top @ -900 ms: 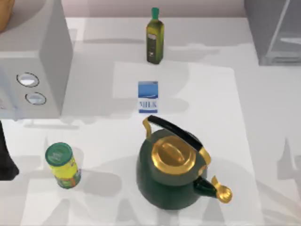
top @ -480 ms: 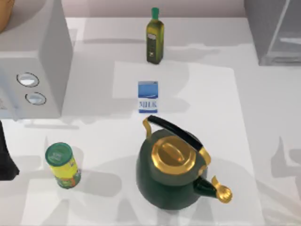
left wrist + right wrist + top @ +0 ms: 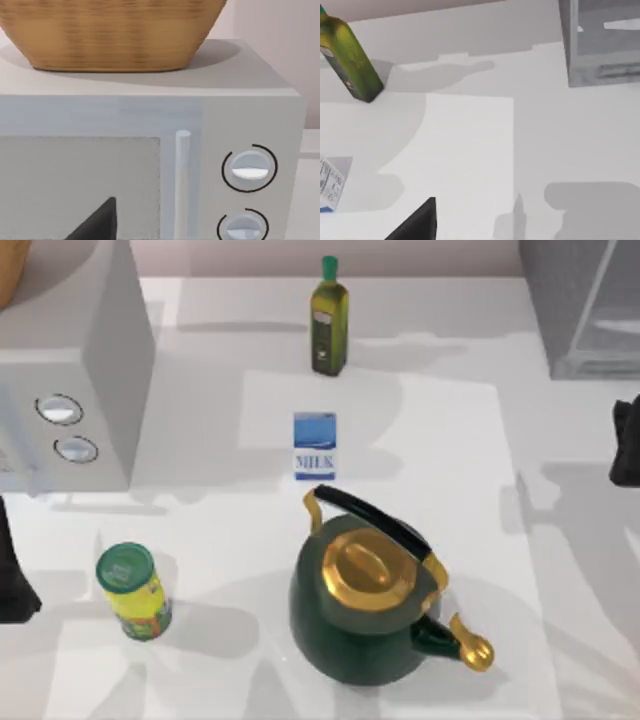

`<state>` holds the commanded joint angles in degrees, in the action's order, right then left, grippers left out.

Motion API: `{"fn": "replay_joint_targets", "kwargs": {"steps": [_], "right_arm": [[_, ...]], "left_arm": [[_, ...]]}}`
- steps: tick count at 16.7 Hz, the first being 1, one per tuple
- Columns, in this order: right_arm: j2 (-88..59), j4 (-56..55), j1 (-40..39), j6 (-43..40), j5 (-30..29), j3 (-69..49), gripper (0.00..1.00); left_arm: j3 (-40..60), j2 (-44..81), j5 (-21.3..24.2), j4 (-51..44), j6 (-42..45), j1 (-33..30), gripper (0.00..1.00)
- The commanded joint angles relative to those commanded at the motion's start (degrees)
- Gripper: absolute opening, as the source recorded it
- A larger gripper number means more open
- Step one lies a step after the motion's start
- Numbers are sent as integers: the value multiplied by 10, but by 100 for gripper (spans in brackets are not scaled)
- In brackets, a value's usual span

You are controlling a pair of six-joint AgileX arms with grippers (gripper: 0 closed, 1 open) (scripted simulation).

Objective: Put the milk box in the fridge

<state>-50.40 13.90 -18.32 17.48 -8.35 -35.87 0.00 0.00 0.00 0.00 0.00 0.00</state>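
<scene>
Standing upright near the middle of the counter (image 3: 560,540), the milk box (image 3: 314,446) sits on a paler rectangular mat (image 3: 400,540), blue half up and "MILK" lettering facing the camera. Nothing touches it. Behind it, toward the far edge, stands an olive oil bottle (image 3: 329,318) with a green cap; just in front of it is a dark green kettle (image 3: 370,605) with a gold lid and spout, its black handle arching close to the carton. A yellow can (image 3: 133,590) with a green lid stands well to the left, near a light-grey microwave (image 3: 70,380) with two round dials, which the left wrist view shows carrying a woven basket (image 3: 110,30).

At the far right corner stands the fridge (image 3: 580,305), dark grey with a pale glassy door panel; whether that door is ajar I cannot tell.

A dark shape at the right edge of the top view is probably the right arm (image 3: 626,440), well apart from the carton; the left arm (image 3: 12,575) sits at the left edge beside the microwave. For either arm, I cannot tell how the jaws stand.
</scene>
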Motion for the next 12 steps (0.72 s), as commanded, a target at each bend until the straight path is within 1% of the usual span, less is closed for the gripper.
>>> {"fn": "replay_joint_targets", "kwargs": {"steps": [7, 12], "right_arm": [[-424, 73, -139, 132, -77, -321, 100], [-649, 125, -217, 190, -137, -502, 100]], "left_arm": [[0, 0, 0, 0, 0, 0, 100], [0, 0, 0, 0, 0, 0, 100]]}}
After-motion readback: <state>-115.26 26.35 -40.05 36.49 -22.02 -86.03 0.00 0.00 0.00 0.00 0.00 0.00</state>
